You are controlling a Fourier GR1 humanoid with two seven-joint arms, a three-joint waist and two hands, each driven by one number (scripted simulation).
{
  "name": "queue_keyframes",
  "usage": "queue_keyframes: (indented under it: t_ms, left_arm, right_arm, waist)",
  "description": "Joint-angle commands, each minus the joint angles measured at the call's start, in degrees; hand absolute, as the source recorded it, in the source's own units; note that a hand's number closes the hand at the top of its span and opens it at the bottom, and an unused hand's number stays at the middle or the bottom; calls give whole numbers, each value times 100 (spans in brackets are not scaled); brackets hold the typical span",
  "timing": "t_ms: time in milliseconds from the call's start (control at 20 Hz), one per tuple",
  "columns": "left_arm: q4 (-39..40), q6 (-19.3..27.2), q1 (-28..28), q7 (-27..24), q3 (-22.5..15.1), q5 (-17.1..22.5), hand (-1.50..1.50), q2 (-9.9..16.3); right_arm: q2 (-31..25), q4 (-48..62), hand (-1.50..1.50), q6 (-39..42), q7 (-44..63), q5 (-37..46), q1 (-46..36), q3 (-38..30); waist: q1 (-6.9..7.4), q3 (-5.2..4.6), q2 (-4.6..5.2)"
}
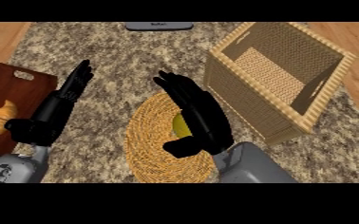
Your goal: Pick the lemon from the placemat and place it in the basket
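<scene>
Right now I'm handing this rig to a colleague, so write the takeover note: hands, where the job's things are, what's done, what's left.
Right hand: open, fingers straight, over the round woven placemat, just right of the lemon; no grasp.
Left hand: open, resting at the view's left, fingers up.
Lemon: on the placemat, mostly hidden by the right hand; only a yellow sliver shows.
Basket: wicker, to the right of the placemat; what shows of its inside holds nothing.
Done: right hand brought to the lemon.
Left: close on the lemon, lift it, carry it right, release it in the basket.
</scene>
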Motion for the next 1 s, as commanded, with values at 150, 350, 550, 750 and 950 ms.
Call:
queue_keyframes:
  t_ms: [150, 350, 550, 750, 950]
  left_arm:
    - [-38, -5, -13, 12, -30, -80, 0, -43]
    - [-87, 36, -6, 61, -129, -124, 0, -229]
    - [40, -73, 8, -103, -28, -202, 0, -249]
    - [52, -190, 34, -169, 87, -353, 0, -350]
    - [333, -198, -150, -106, 93, -591, 0, -623]
  right_arm:
    - [-634, -691, -150, 2585, 2136, 45, -775, 299]
    - [-588, -1583, -150, 3933, 3228, -1033, -962, -89]
    - [-629, -2224, -150, 4953, 4169, -2090, -1308, -872]
    - [-848, -2811, -150, 5081, 4513, -2419, -758, -1180]
    - [-869, -3235, -150, 5108, 4660, -2424, -611, -1212]
  waist:
    - [-1, 1, 0]
    - [22, 15, 27]
    - [90, 17, 69]
    - [124, 24, 87]
    - [134, 24, 95]
